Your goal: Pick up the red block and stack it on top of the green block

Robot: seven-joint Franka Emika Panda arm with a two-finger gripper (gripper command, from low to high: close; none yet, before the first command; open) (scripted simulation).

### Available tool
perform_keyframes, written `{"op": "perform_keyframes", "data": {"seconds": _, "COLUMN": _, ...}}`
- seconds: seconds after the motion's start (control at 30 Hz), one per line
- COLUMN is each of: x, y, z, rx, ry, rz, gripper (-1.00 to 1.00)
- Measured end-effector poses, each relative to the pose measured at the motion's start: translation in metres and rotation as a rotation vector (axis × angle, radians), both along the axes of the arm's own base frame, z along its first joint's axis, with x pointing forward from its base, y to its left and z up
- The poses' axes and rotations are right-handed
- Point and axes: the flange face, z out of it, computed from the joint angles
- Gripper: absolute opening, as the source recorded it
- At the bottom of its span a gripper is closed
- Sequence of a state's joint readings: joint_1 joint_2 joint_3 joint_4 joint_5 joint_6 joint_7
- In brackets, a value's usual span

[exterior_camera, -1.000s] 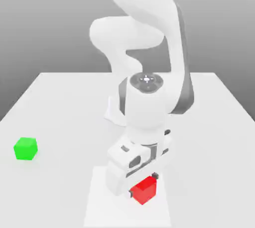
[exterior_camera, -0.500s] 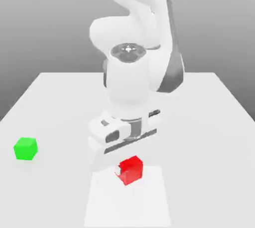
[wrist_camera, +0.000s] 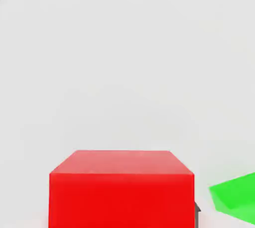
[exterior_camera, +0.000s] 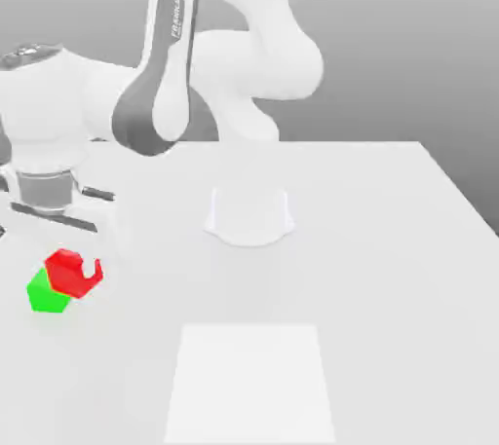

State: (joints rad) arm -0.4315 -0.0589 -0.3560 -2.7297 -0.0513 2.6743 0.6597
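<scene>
The gripper (exterior_camera: 70,263) grips the red block (exterior_camera: 68,272) in the air, close over the green block (exterior_camera: 43,294); lowering and release are left.

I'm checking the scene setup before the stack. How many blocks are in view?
2. The red block hangs in the shut jaws at the exterior view's left, just above and partly in front of the green block, which sits on the table. Nothing suggests hidden ones.
</scene>
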Motion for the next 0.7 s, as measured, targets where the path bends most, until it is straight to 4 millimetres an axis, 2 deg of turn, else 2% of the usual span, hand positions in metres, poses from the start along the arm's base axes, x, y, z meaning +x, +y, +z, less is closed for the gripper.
{"op": "perform_keyframes", "data": {"seconds": 0.13, "x": -0.047, "y": -0.039, "z": 0.003, "rx": 0.002, "ry": -0.002, "rz": -0.243, "gripper": -1.0}}
{"op": "perform_keyframes", "data": {"seconds": 0.2, "x": -0.052, "y": -0.043, "z": -0.01, "rx": 0.003, "ry": -0.004, "rz": -0.274, "gripper": -1.0}}
{"op": "perform_keyframes", "data": {"seconds": 0.33, "x": -0.052, "y": -0.043, "z": -0.05, "rx": 0.003, "ry": -0.003, "rz": -0.281, "gripper": -1.0}}
{"op": "perform_keyframes", "data": {"seconds": 0.37, "x": -0.053, "y": -0.043, "z": -0.057, "rx": 0.002, "ry": -0.002, "rz": -0.283, "gripper": 1.0}}
{"op": "perform_keyframes", "data": {"seconds": 0.57, "x": -0.054, "y": -0.043, "z": -0.06, "rx": 0.002, "ry": -0.002, "rz": -0.283, "gripper": 1.0}}
{"op": "perform_keyframes", "data": {"seconds": 0.7, "x": -0.054, "y": -0.045, "z": -0.03, "rx": 0.004, "ry": -0.004, "rz": -0.287, "gripper": 1.0}}
